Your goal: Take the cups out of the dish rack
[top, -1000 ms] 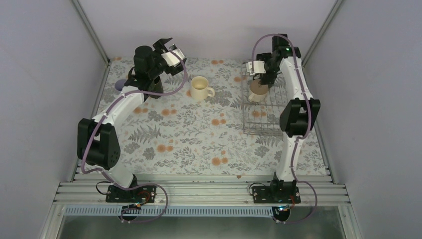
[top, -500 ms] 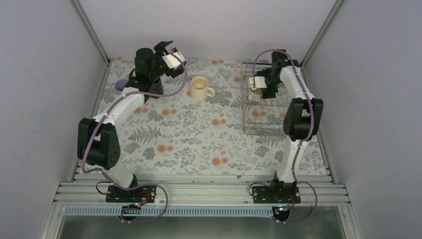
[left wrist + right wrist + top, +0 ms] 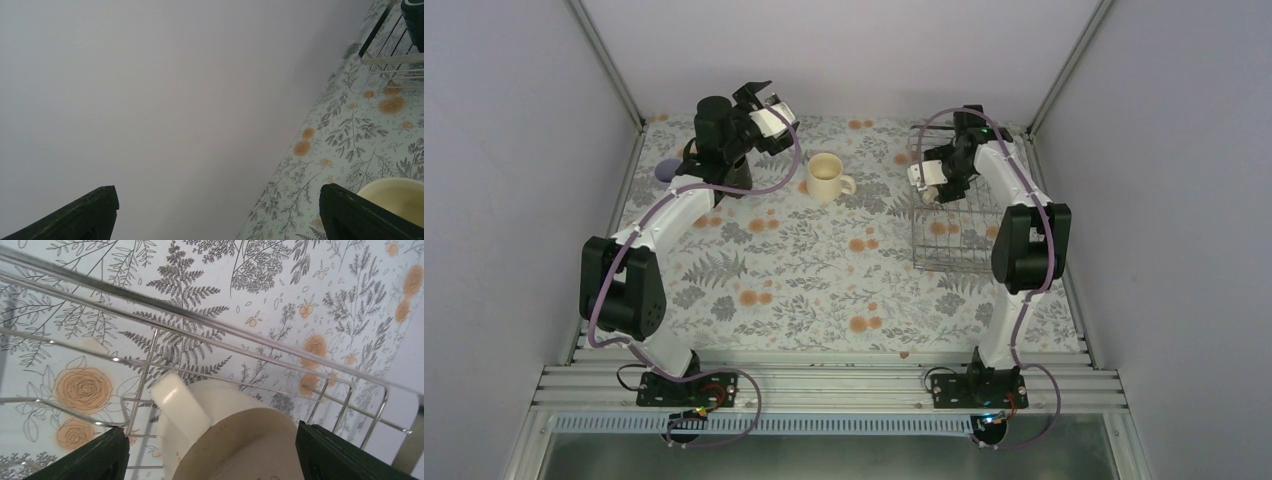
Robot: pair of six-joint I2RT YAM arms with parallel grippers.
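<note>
The wire dish rack (image 3: pixel 951 240) stands at the right of the table. One cream mug (image 3: pixel 235 440) sits in its far left corner, handle (image 3: pixel 179 404) up and to the left. My right gripper (image 3: pixel 212 440) is open, its fingers wide on either side of this mug; from above the gripper (image 3: pixel 927 185) hides most of it. A second cream mug (image 3: pixel 827 177) stands on the table at centre back, and its rim shows in the left wrist view (image 3: pixel 395 192). The lavender cup (image 3: pixel 665 171) stands at the far left. My left gripper (image 3: pixel 764 100) is raised, open and empty.
A dark shape (image 3: pixel 729 175) under the left arm may be a mug; I cannot tell. The back wall fills most of the left wrist view, with the rack's corner (image 3: pixel 387 52) at the top right. Enclosure walls stand close behind and beside the rack.
My right gripper has come down and forward-left over the cream mug in the rack, so the mug now sits between its fingers. The left arm has barely moved.
</note>
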